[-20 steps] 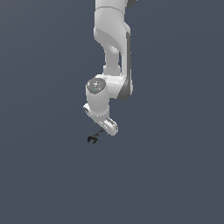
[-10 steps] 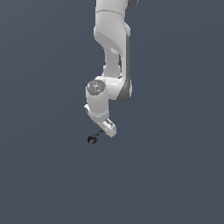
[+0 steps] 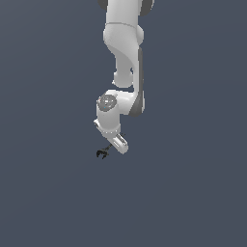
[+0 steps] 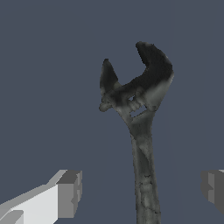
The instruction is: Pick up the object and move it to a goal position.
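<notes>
The object is a small black wrench-like tool [image 3: 102, 153] lying on the grey floor, its forked head pointing toward the exterior view's left. In the wrist view its shaft [image 4: 145, 183] runs between my two fingers, with the forked head [image 4: 139, 87] beyond them. My gripper [image 3: 116, 144] is low over the shaft end of the tool. It is open: in the wrist view the gripper [image 4: 142, 189] straddles the shaft, with a clear gap between each grey fingertip [image 4: 70, 192] and the shaft. Nothing is held.
The white arm [image 3: 124, 58] comes down from the top of the exterior view. The plain grey floor [image 3: 193, 193] surrounds the tool, and no other object shows.
My gripper has dropped slightly closer to the tool's shaft. The tool has not moved.
</notes>
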